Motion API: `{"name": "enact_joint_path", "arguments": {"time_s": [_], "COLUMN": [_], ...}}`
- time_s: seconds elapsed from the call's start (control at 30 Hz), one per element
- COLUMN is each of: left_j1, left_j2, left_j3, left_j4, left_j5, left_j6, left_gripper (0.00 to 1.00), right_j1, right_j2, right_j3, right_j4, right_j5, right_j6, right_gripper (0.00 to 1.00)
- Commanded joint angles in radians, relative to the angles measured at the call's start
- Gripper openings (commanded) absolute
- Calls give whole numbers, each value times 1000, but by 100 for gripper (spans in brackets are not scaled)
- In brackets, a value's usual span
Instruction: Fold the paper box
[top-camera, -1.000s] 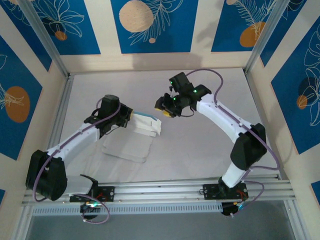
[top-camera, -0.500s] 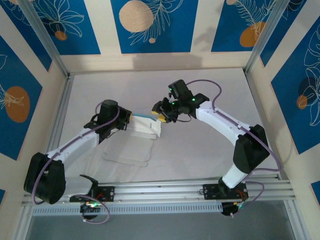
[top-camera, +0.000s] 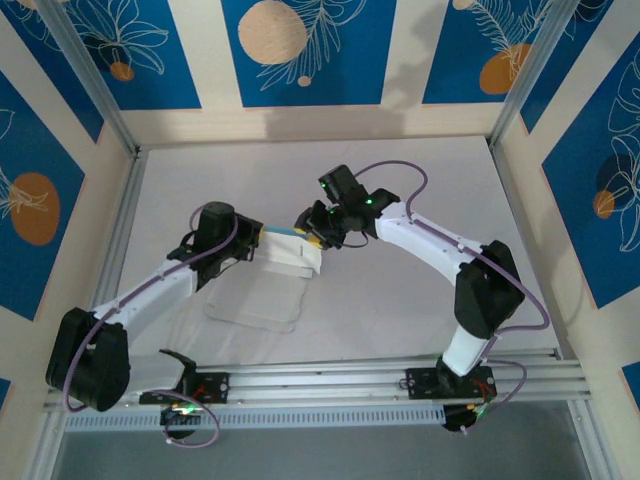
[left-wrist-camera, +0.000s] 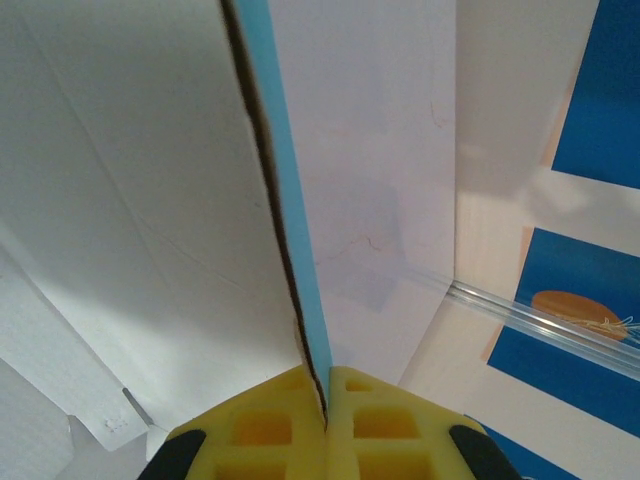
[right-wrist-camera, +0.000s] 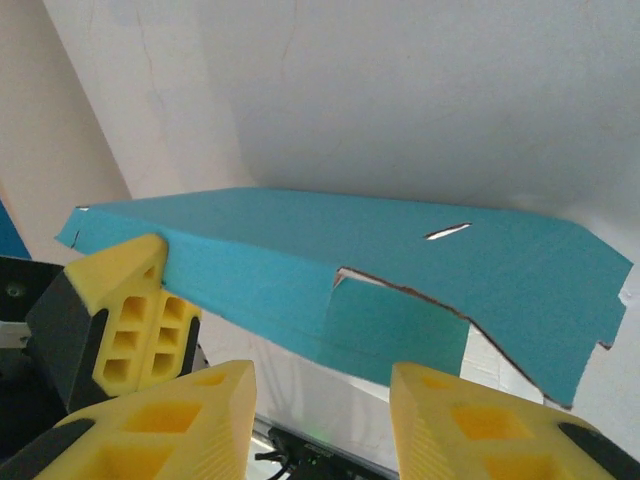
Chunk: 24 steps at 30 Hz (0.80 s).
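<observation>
Roughly at the middle of the worktop (top-camera: 420, 290), a little to the left, the box (top-camera: 296, 256) is held up off the surface between the two arms, part folded, with white card showing from above and a thin blue edge on its far side. The left tool (top-camera: 252, 238) has its yellow pads pressed together on the box's left edge; in the left wrist view the card runs straight up out of the shut pads (left-wrist-camera: 265, 435), white face to the left and a narrow blue strip beside the seam. The right tool (top-camera: 312, 222) sits just beside the box's far right corner. In the right wrist view its two yellow fingers (right-wrist-camera: 170, 425) stand spread apart, pinching nothing, with the blue side of the box just ahead and its lower flap edge close above the gap. A pale flat sheet (top-camera: 255, 300) lies on the worktop just in front of the box.
</observation>
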Motion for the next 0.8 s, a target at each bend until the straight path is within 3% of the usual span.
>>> {"name": "enact_joint_path", "arguments": {"time_s": [0.0,0.23,0.4,0.5,0.77], "left_j1": [-9,-10,-14,-15,-15], "left_j2": [-27,-36,-42,-44,-55], "left_j3": [-19,-29,-36,-39,-42], "left_j4": [27,40,40,40,37], "left_j5": [-8,-1,-4,-4,-5], "left_j6": [-16,-19,-23,-25,-26], "left_gripper": [0,0,0,0,0], "right_j1": [6,17,16,12,7], "right_j2": [19,33,40,57,58], "right_j3": [-1,-45,-70,-92,-133], "right_j4": [-9,85,176,242,323], "right_j5": [17,-64,-110,-145,-152], "right_j6": [13,84,139,188,231], "right_gripper": [41,50,50,47,28]}}
